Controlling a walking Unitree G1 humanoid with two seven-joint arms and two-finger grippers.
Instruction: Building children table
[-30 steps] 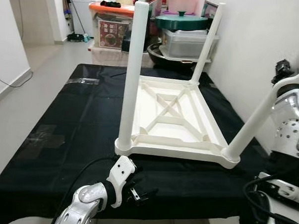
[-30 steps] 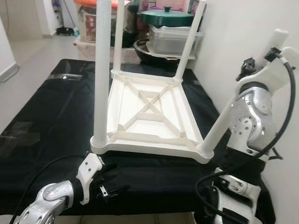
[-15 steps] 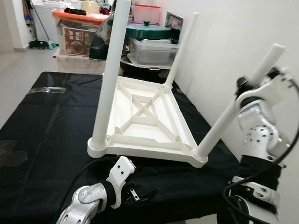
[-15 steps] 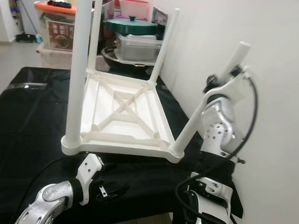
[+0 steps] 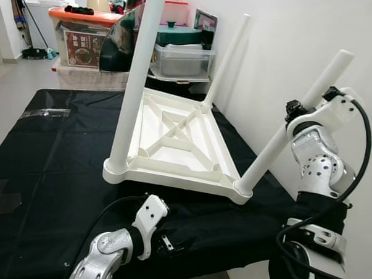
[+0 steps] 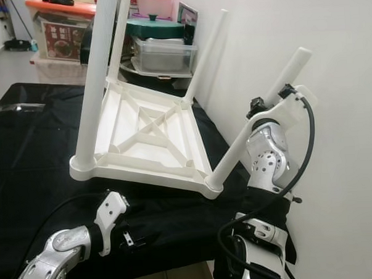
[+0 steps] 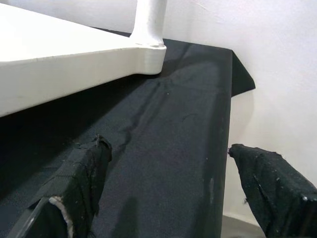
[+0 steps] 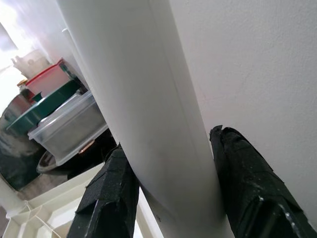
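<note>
While the camera has swung since 1 s ago, the upturned white table [image 5: 173, 137] stays on the black cloth [image 5: 44, 152], right gripper [image 8: 171, 198] still clamped on its near-right leg [image 5: 296, 125], left gripper [image 7: 168, 198] open, hovering low by the near edge.

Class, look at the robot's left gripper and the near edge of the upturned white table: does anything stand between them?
Nothing visible does. The left gripper is open, low over the black cloth, and bare cloth lies between it and the white table.
</note>
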